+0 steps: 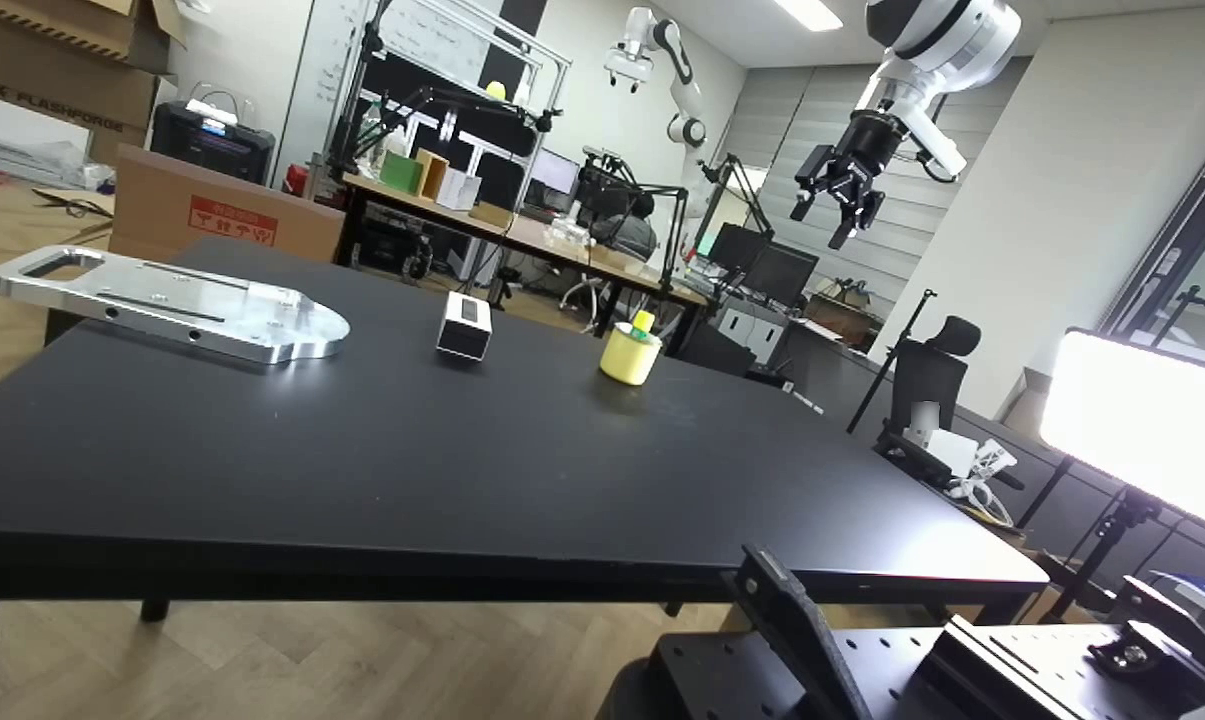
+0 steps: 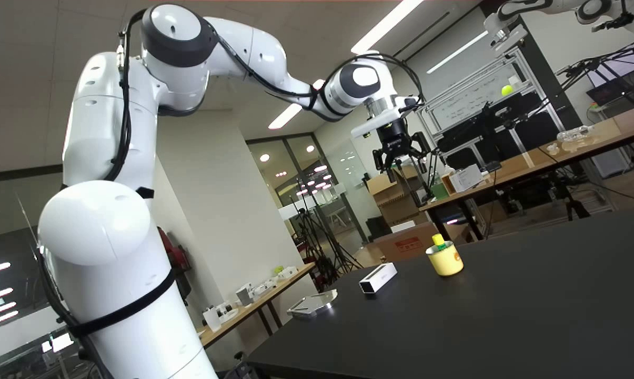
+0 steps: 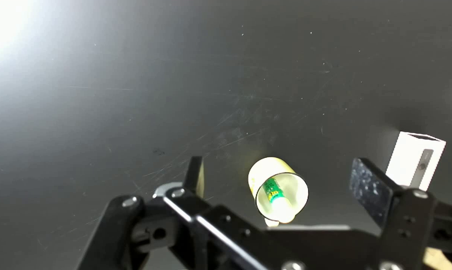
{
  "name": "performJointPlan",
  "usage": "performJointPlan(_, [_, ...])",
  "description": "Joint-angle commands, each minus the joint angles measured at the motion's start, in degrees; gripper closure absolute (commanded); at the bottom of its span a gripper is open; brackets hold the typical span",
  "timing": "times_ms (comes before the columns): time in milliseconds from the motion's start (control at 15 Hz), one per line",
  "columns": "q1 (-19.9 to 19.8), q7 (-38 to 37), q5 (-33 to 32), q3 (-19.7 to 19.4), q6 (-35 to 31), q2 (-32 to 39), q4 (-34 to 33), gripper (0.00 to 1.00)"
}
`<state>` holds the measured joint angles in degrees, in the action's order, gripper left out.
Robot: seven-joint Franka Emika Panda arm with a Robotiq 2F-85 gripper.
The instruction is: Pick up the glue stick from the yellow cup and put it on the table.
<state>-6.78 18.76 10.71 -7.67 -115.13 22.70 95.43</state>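
Note:
The yellow cup [image 1: 627, 360] stands upright on the black table [image 1: 462, 450]; it also shows in an exterior view [image 2: 446, 263] and in the wrist view [image 3: 266, 169]. The glue stick [image 3: 274, 192], green with a yellow cap, leans inside the cup, and its cap sticks out over the rim. It shows in both exterior views, at its cap [image 1: 643, 321] [image 2: 438, 240]. My gripper [image 3: 277, 168] is open and empty, high above the table. In the wrist view the cup appears between its fingers, well below them. The gripper also shows in both exterior views [image 1: 821, 226] [image 2: 404, 168].
A white box with a dark end [image 1: 465, 327] lies on the table beside the cup; it also shows in the wrist view [image 3: 409, 159]. A silver metal plate [image 1: 177, 300] lies farther along the table. A bright light panel [image 1: 1147, 425] stands beyond the table's edge.

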Motion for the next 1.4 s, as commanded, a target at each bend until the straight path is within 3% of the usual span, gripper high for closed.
performJointPlan(0, [-1.65,-0.53,-0.86,1.91,0.05,-0.07,-0.1,0.0])
performJointPlan(533, [-2.99,-0.96,-1.6,5.31,1.31,18.61,-21.99,0.0])
performJointPlan(1333, [1.77,0.62,-9.68,8.79,4.74,41.71,-51.73,0.0])
